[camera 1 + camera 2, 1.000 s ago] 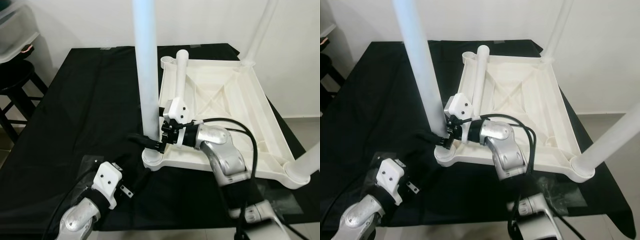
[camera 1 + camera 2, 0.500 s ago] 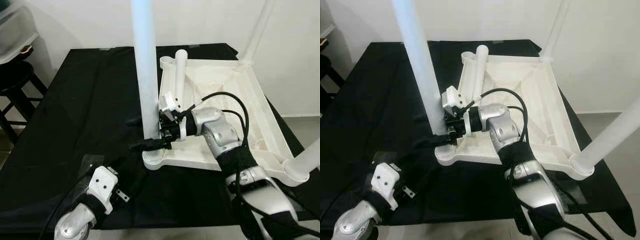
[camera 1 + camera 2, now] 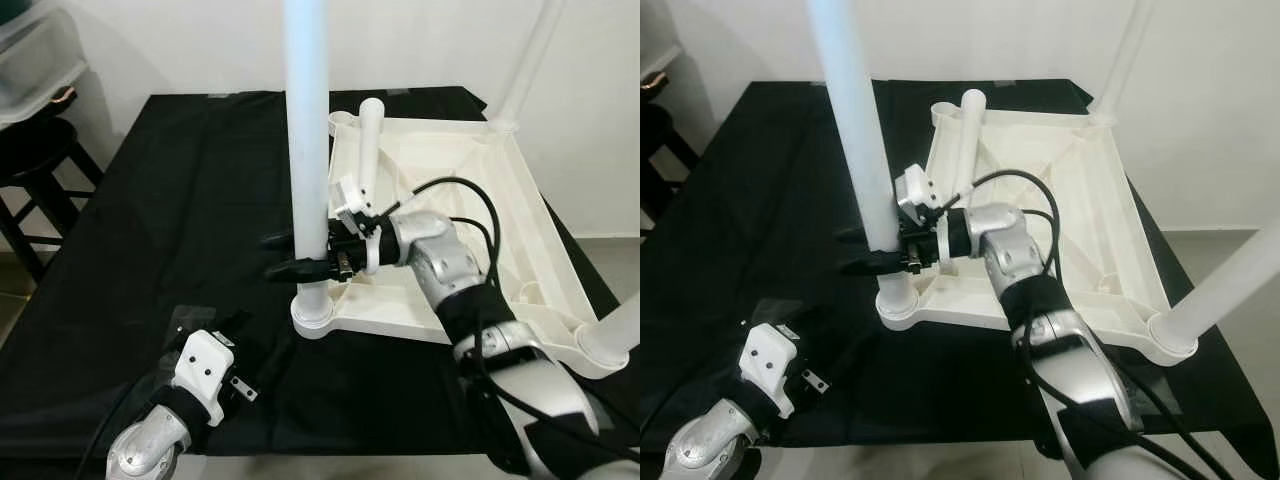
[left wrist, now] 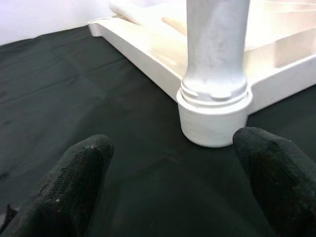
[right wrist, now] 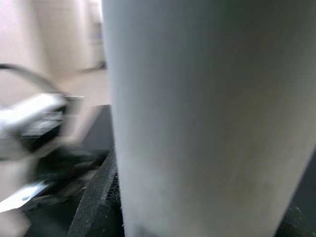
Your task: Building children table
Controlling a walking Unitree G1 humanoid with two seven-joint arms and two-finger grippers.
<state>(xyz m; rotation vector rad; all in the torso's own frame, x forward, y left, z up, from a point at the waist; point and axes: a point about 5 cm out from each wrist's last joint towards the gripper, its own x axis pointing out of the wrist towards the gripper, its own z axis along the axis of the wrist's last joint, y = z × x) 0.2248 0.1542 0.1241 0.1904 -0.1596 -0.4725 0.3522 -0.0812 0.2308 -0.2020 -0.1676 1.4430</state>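
We see the white plastic tabletop (image 3: 470,200) lying upside down on the black-draped desk (image 3: 170,200), with three legs standing up in its corner sockets: the near-left leg (image 3: 308,130), one at the far right corner (image 3: 528,55) and one at the near right (image 3: 620,330). A fourth leg (image 3: 366,145) lies loose across the far-left part of the underside, so we judge the build about three quarters done, with that last leg left to seat in the far-left socket (image 3: 342,120).

Our right tool (image 3: 295,255) has its black fingers closed around the near-left leg just above its socket collar (image 4: 213,116). Our left tool (image 4: 173,182) waits low at the desk's near edge, fingers spread apart and holding nothing, pointing at that same collar.

A dark stool (image 3: 35,165) stands off the desk's left side and a clear bin (image 3: 35,60) above it. The standing near-left leg rises between us and the loose one
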